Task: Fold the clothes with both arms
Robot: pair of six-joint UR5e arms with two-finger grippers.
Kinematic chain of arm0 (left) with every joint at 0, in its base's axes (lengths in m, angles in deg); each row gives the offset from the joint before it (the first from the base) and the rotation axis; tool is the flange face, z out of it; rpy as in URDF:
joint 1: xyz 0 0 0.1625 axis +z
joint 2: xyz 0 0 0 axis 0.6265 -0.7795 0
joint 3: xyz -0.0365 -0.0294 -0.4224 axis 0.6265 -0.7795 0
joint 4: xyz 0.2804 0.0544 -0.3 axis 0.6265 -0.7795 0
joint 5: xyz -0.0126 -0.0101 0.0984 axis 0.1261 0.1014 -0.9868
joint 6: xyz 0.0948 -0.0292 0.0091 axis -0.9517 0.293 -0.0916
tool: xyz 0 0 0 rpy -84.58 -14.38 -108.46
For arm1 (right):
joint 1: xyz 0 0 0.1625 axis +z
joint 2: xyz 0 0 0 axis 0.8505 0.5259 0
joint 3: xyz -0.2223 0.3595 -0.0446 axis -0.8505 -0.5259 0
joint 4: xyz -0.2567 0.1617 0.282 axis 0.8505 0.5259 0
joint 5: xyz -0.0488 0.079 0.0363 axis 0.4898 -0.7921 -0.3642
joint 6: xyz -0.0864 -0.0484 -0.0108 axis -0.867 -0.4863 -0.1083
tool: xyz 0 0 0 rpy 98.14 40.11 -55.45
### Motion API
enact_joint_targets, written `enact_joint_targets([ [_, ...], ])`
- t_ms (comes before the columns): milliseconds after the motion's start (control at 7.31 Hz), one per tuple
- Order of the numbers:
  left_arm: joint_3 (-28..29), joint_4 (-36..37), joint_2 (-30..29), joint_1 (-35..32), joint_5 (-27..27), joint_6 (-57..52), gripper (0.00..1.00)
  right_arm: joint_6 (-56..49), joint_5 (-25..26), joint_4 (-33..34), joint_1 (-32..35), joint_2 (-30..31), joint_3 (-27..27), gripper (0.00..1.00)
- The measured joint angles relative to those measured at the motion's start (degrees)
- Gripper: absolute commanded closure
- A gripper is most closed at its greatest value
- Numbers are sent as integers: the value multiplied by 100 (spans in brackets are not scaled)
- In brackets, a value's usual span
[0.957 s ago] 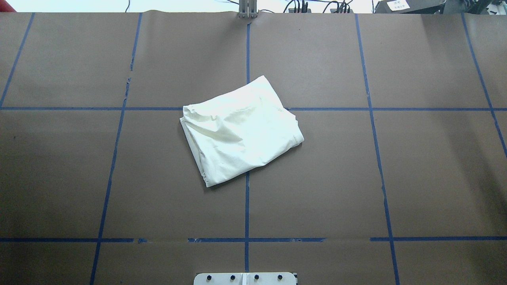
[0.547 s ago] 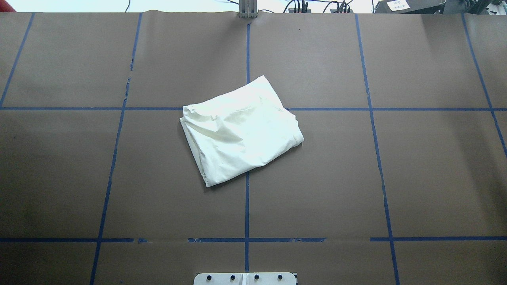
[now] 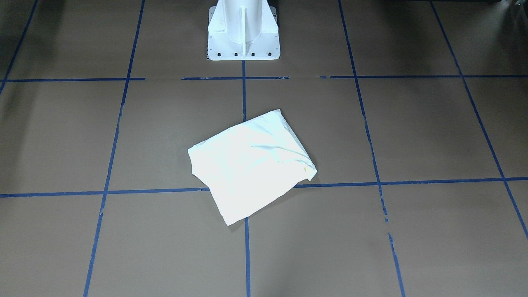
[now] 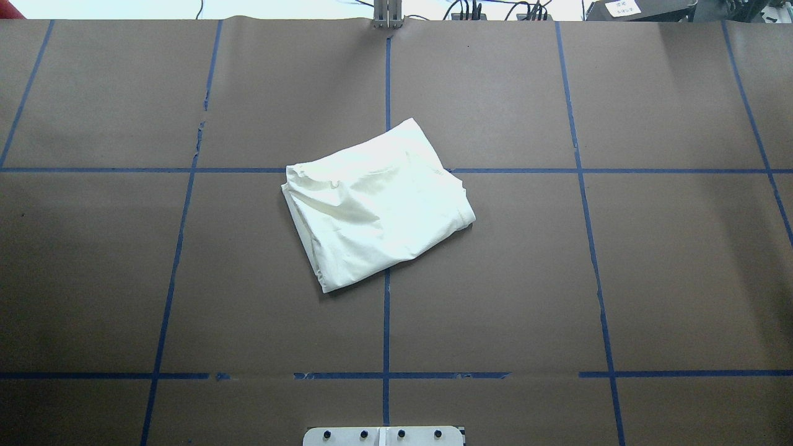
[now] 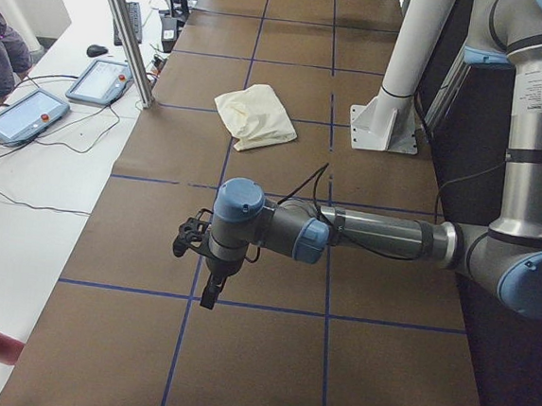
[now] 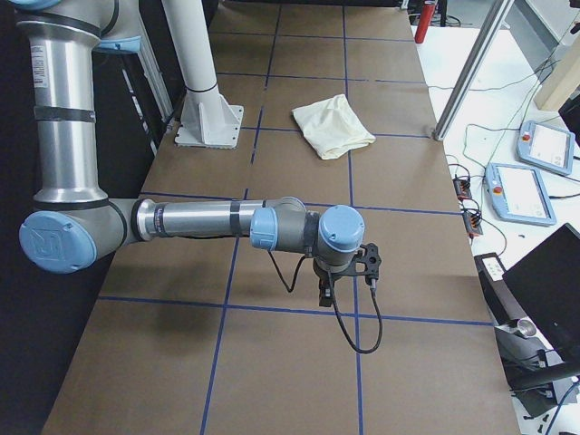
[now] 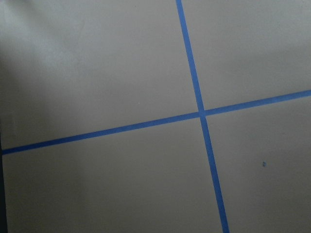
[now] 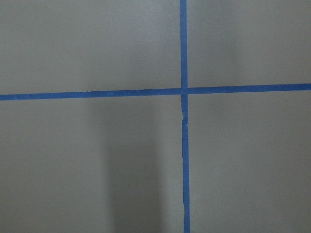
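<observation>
Folded cream shirt (image 4: 375,204) lying plain side up and skewed at the middle of the brown surface (image 4: 619,279), across crossing blue tape lines (image 4: 386,322), near the white pedestal (image 3: 243,29). Left arm (image 5: 373,236) and right arm (image 6: 199,220) stretched low over opposite ends, well apart from it. Cannot tell open from closed for either arm's jaws.
</observation>
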Motion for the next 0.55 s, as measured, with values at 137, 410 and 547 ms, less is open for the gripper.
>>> enact_joint_targets([
  [137,-78,238,-5,13,7,-8,0,0,-3,-2,2,19,2,0],
  [410,-192,665,9,86,53,-24,0,0,-3,-8,2,32,15,0],
  [547,-197,751,42,106,174,-28,0,0,-2,-10,3,31,18,0],
])
